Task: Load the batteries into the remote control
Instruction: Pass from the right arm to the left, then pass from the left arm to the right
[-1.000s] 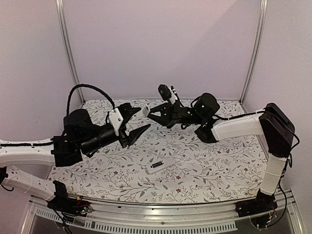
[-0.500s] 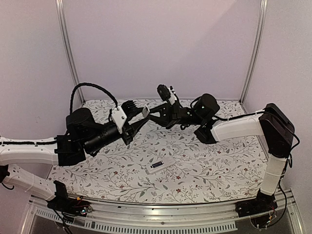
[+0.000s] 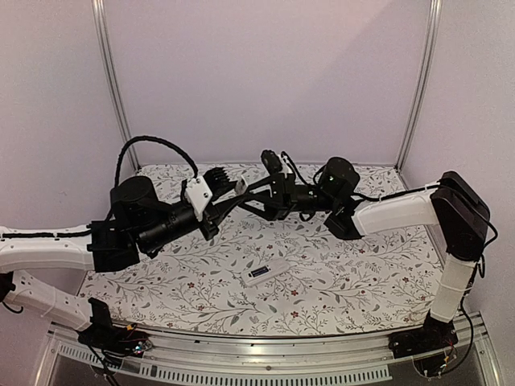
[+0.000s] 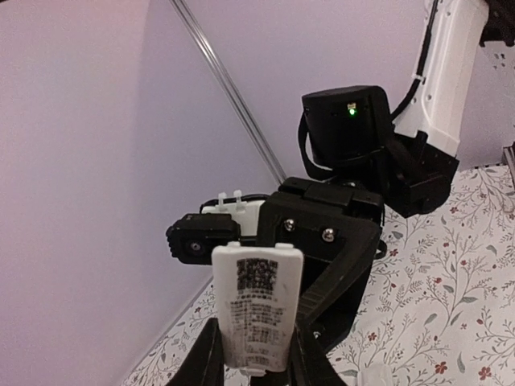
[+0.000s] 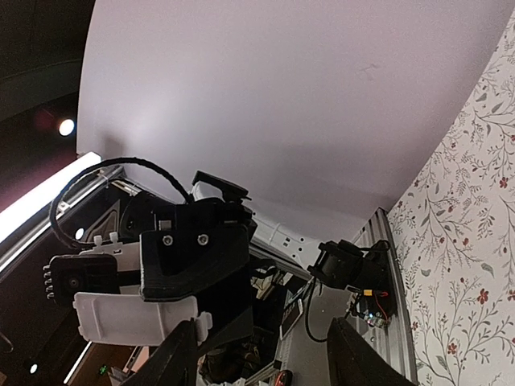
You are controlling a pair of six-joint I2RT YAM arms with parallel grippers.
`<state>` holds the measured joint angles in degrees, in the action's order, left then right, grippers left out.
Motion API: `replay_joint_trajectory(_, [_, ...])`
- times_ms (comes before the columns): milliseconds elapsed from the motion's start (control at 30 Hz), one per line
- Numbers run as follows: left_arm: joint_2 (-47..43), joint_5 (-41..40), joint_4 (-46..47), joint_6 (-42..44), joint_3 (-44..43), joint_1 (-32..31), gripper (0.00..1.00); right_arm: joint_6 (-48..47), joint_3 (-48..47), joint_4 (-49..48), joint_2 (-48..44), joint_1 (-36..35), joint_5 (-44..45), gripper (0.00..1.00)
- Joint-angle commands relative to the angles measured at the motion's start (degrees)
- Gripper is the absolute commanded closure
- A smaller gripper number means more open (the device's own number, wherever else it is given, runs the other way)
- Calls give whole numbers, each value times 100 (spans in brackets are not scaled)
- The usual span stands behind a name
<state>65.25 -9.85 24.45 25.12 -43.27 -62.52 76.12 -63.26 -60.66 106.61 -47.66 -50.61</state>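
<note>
1. The left pincer [image 4: 256, 342] is clamped on a small white cover piece [image 4: 256, 310] that bears a printed code label, and holds it in the air.
2. The right pincer [image 5: 265, 350] faces it at close range, with its fingers spread wide and nothing between them.
3. The remote control [image 3: 259, 274] lies on the floral counter [image 3: 362, 281] with its dark window facing up. It is nearer the arm bases and apart from both pincers.

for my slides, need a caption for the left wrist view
Left gripper holding a labelled white cover up in front of the right arm
</note>
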Motion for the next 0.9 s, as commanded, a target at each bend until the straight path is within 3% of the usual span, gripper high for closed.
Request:
replay_joint_trajectory(0, [-318, -127, -814, 79, -225, -59, 83, -1127, 354, 1609, -673, 334, 246, 41])
replay_joint_trajectory(167, [-371, -227, -2170, 73, -613, -41, 84, -2887, 380, 4073, -1583, 440, 470, 46])
replay_joint_trajectory(267, [-244, -264, -2938, -56, -833, -40, 83, -3834, 239, 5045, -1953, 403, 541, 49])
replay_joint_trajectory(533, [163, -24, -3570, -392, -1095, -41, 83, -4772, -237, 6064, -2038, -35, 592, 50])
replay_joint_trajectory(867, [625, -16, -3846, -420, -1392, -50, 83, -5084, -672, 6894, -1801, -225, 1022, 56])
